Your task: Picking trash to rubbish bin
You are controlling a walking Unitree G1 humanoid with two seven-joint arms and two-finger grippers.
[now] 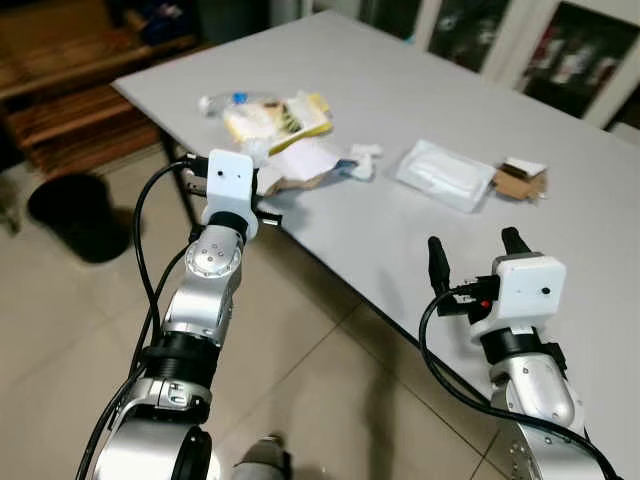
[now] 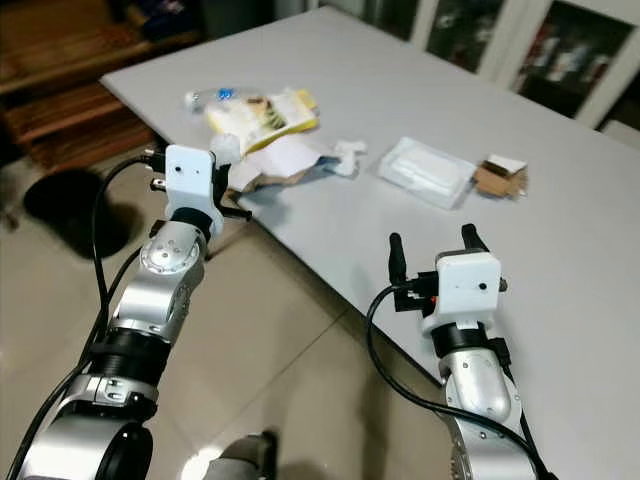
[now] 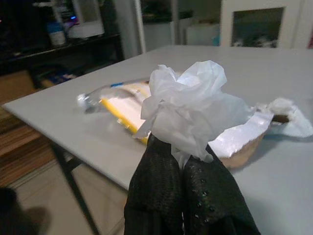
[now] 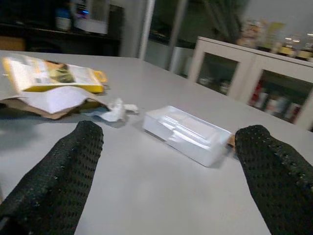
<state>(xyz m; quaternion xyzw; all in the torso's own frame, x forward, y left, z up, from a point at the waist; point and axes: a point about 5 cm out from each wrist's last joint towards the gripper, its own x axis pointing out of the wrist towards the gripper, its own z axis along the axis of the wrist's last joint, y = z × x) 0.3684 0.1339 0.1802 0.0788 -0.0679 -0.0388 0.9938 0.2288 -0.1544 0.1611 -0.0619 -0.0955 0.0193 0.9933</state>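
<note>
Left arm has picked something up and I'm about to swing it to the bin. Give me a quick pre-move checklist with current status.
1. Left gripper shut on the crumpled white tissue: ok.
2. Tissue lifted free of the grey table: ok.
3. Black rubbish bin in sight, on the floor to the robot's left: ok.
4. Bin mouth unobstructed: cannot tell, its inside is dark.
5. Right gripper open and holding nothing, over the table edge: ok.
6. Other trash apart from the grip: the yellow packet and clear plastic box lie separate on the table: ok.
</note>
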